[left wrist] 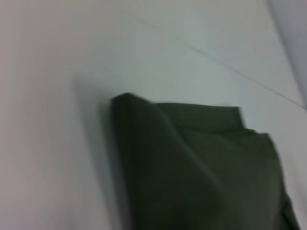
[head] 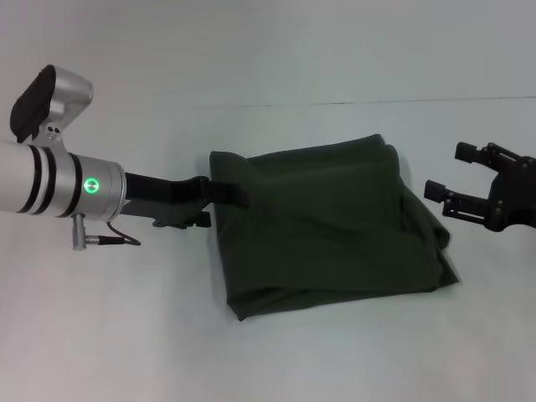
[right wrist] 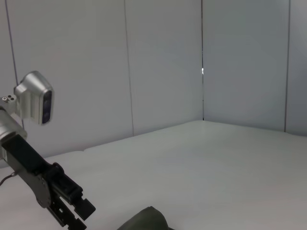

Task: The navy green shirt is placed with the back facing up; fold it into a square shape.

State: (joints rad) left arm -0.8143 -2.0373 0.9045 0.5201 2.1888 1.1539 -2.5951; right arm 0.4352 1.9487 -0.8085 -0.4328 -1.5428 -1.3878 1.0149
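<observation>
Lying mid-bench (head: 126, 335), the green shirt (head: 327, 226) is folded into a rough, rumpled block. Left hand (head: 228, 193): at the shirt's left edge, one finger (head: 230, 193) over the cloth, open, not gripping it. Right hand (head: 459, 180): just beside the right edge, fingers spread, holding nothing.

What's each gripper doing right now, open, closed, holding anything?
Left gripper: at the folded navy green shirt's left edge, one finger over the fabric; open, holding nothing.
Right gripper: open, empty, clear of the shirt's right side.
</observation>
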